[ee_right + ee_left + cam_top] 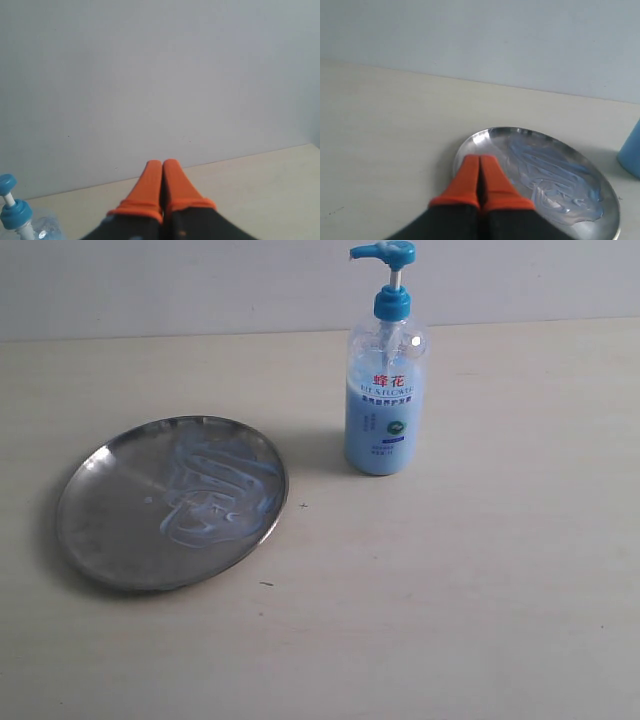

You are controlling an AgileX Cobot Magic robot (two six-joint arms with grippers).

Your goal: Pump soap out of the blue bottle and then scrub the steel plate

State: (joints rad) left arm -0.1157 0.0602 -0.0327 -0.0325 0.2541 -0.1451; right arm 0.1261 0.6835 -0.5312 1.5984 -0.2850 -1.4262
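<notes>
The steel plate (172, 502) lies flat on the table at the left, with pale bluish soap (218, 490) smeared in glossy streaks over its right half. The blue bottle (385, 390) stands upright to the plate's right, its pump head (384, 252) raised. Neither gripper shows in the exterior view. In the left wrist view my left gripper (479, 159) is shut and empty, its orange fingers pressed together above the near rim of the plate (475, 142), with the soap (555, 180) beyond. My right gripper (162, 163) is shut and empty, up in the air beside the bottle's pump head (11, 200).
The pale wooden table (480, 590) runs to a plain light wall (200, 280) at the back. A few small dark specks (303, 505) lie on the table near the plate. A blue edge of the bottle (632, 155) shows beside the plate in the left wrist view.
</notes>
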